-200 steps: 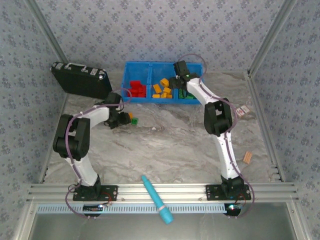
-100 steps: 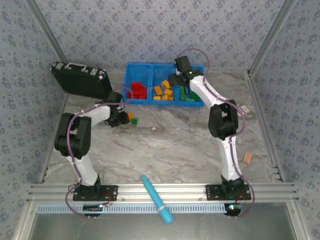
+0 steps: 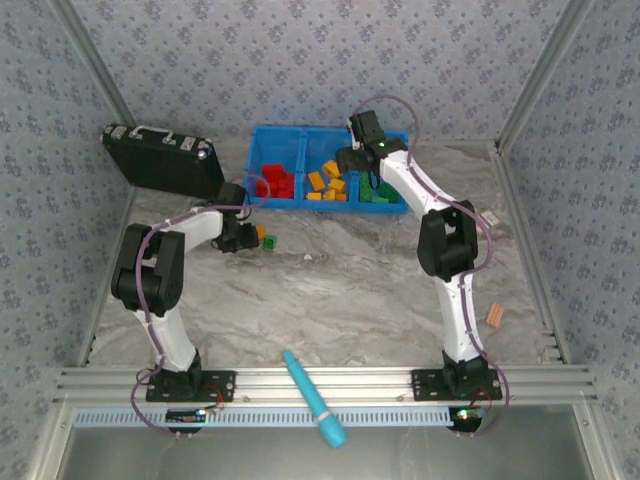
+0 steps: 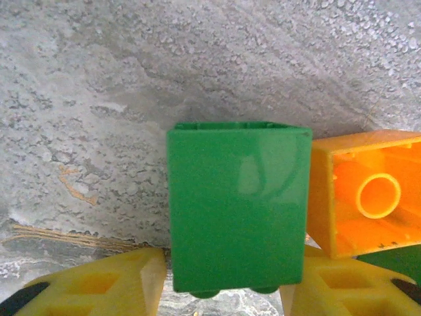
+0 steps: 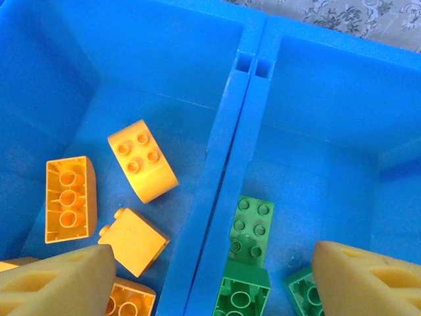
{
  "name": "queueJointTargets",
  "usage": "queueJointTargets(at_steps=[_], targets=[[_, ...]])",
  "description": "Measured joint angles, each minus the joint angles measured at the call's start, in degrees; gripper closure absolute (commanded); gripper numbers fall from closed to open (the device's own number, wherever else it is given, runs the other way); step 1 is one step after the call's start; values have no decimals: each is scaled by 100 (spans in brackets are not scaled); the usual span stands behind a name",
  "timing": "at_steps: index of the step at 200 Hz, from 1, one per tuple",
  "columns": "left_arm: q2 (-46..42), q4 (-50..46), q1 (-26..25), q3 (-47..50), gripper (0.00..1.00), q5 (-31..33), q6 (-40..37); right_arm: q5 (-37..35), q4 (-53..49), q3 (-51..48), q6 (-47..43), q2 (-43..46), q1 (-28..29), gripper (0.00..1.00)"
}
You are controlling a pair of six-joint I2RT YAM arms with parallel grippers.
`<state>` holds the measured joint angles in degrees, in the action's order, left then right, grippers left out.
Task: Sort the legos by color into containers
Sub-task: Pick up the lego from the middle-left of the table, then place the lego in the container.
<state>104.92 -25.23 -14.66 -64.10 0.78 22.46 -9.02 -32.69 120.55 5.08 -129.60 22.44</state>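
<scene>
A green lego [image 4: 237,204] lies on the marble table with an orange lego [image 4: 368,197] touching its right side. My left gripper [image 4: 222,293] has its yellow fingertips [image 4: 99,289] on either side of the green lego's near end. From above, the left gripper [image 3: 250,237] sits by the green lego [image 3: 269,242] and the orange lego [image 3: 258,231]. The blue bin [image 3: 330,133] holds red legos [image 3: 272,180], orange ones [image 3: 325,182] and green ones [image 3: 378,192] in separate compartments. My right gripper [image 5: 214,283] hangs open and empty above the divider [image 5: 227,171] between orange and green.
A black case [image 3: 160,158] stands left of the bin, close behind the left arm. A light-blue pen-like tool [image 3: 313,398] lies at the near edge. A small tan block [image 3: 494,316] and a card [image 3: 488,222] lie on the right.
The left arm has edged in toward the two loose legos. The right gripper has drawn up and back a little over the bin.
</scene>
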Motion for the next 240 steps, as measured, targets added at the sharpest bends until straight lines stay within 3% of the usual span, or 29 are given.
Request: queueJointTargets(at_steps=[44, 109, 170, 240], targets=[[48, -35, -13, -48, 66, 146, -256, -13, -15, -323, -20, 205, 0, 20], [74, -44, -116, -90, 80, 317, -487, -205, -35, -1504, -44, 1311, 11, 20], [-11, 210, -365, -103, 83, 444, -599, -280, 17, -2354, -42, 1893, 11, 20], [-1316, -197, -922, -1051, 83, 483, -643, -275, 254, -3427, -11, 2640, 11, 20]])
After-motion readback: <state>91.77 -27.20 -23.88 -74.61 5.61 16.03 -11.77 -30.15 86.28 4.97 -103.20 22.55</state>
